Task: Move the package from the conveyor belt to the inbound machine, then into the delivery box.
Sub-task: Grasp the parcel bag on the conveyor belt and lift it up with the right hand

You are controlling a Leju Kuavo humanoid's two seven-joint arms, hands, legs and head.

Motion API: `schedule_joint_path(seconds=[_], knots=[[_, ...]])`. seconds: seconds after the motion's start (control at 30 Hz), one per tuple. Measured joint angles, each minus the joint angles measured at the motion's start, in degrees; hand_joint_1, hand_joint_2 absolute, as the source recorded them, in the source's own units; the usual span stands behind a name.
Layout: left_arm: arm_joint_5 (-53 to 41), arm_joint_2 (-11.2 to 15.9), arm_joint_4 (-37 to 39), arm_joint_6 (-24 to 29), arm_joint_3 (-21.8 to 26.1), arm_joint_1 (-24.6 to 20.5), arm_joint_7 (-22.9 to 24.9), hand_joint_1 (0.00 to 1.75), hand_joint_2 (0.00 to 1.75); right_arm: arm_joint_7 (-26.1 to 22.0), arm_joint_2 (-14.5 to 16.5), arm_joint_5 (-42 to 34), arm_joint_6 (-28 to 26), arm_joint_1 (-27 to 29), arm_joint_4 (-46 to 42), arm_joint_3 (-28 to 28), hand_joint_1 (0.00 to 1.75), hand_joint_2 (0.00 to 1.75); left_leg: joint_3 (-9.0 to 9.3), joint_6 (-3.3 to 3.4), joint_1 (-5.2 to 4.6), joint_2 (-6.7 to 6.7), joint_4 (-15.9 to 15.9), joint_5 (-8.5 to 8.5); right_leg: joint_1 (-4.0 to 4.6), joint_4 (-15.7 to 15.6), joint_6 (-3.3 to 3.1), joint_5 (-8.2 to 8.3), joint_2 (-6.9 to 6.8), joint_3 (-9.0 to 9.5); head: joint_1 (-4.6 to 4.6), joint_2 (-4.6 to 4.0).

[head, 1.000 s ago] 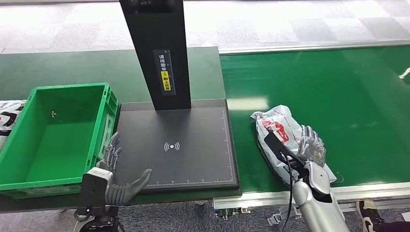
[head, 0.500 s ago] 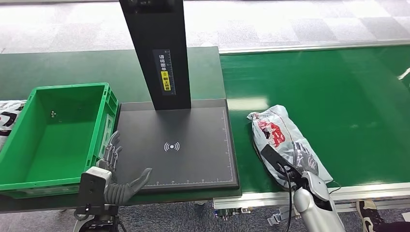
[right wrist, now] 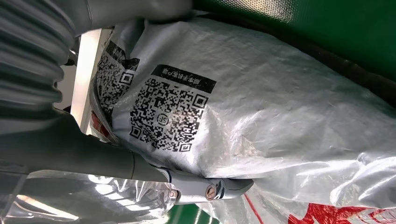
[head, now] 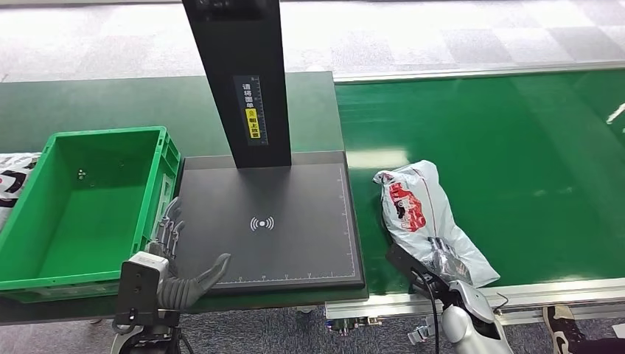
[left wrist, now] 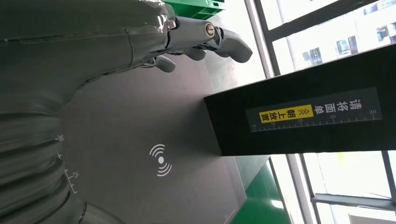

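The package is found lying on the conveyor belt, gripped at its near end by the right hand. The left hand is held spread and empty. A firm, level lift toward the inbound machine is advised, so the slack plastic is not dragged

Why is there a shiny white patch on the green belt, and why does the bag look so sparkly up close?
Head view: the belt mirrors bright light as a pale patch beside the scanner plate. Right wrist view: the bag is crinkly plastic, so its folds throw white glints near the right hand. Left wrist view: the windows behind the post are washed out white.
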Motion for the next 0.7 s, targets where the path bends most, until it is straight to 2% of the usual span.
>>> schedule_joint_path(seconds=[0.5, 0.7], knots=[[-0.12, 0.02, -0.01, 0.61, 0.01, 0.35, -0.21, 0.0, 1.75, -1.17, -0.72, -1.51, -0.55, -1.93, -0.04, 1.21, 1.75, 1.75, 0.11, -0.01, 0.0, 0.0, 0.0, 0.0, 0.04, 0.0, -0.01, 0.0, 0.0, 0.12, 0.0, 0.0], [-0.86, 0.02, -0.79, 0.71, 0.11, 0.93, 0.42, 0.0, 1.75, -4.2, -0.48, -5.07, -5.92, -2.87, -0.52, 0.93, 1.75, 1.75, 0.05, 0.0, 0.0, 0.0, 0.0, 0.0, 0.01, 0.02, 0.0, 0.0, -0.01, 0.09, 0.0, 0.0]])
